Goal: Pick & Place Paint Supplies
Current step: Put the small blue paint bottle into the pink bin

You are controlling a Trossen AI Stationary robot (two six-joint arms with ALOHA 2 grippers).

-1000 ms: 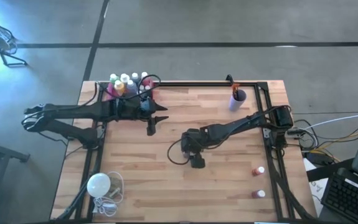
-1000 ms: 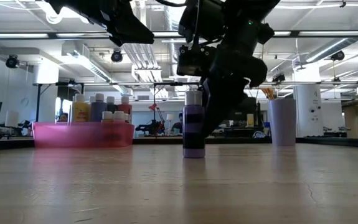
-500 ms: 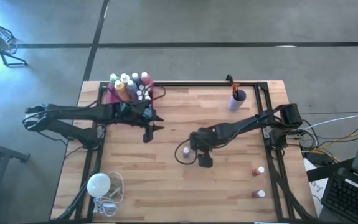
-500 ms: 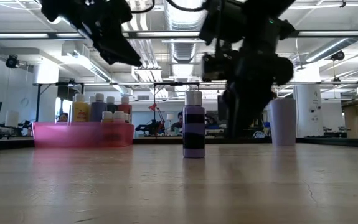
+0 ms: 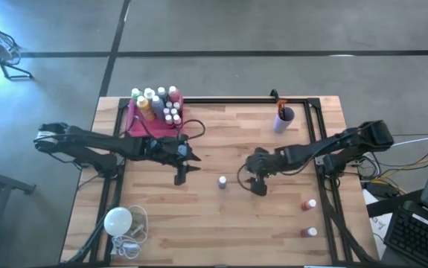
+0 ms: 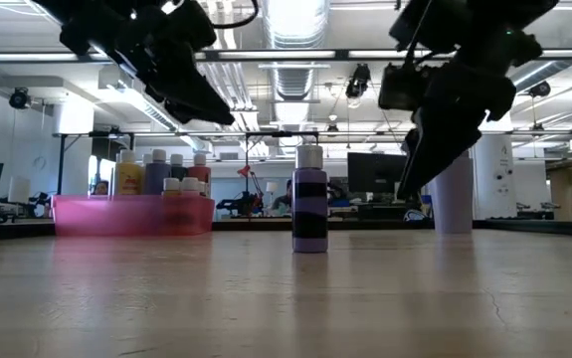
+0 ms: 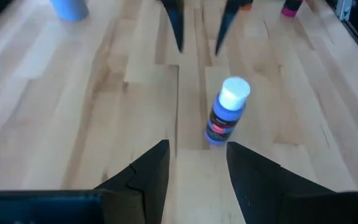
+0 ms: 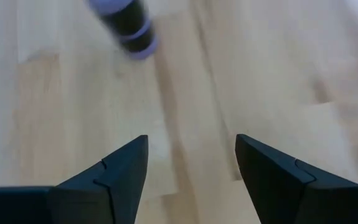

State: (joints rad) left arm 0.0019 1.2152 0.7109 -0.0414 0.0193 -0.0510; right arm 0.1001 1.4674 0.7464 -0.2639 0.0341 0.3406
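Observation:
A purple paint bottle [image 5: 222, 181] with a white cap stands upright on its base in the middle of the wooden table [image 6: 309, 211]. No gripper touches it. My left gripper [image 5: 187, 168] hangs open to the bottle's left, above the table, and its wrist view has the bottle [image 7: 227, 112] just ahead of the fingers [image 7: 197, 149]. My right gripper [image 5: 250, 182] is open to the bottle's right [image 6: 412, 177], slanting down, with nothing between its fingers [image 8: 191, 140]. The bottle [image 8: 126, 22] lies beyond them.
A pink tray [image 5: 133, 119] at the far left holds several white-capped bottles [image 6: 156, 171]. A pale purple cup [image 5: 283, 117] with brushes stands far right. Two small reddish bottles [image 5: 308, 203] [image 5: 308, 232] stand near the right edge. A white bulb with a cord [image 5: 118, 221] lies near left.
My right gripper has drawn back from the purple bottle toward the table's right edge and has rolled a little. The bottle has stayed upright where it was. My left gripper has come away from the pink tray toward the near edge and down, nearer the bottle.

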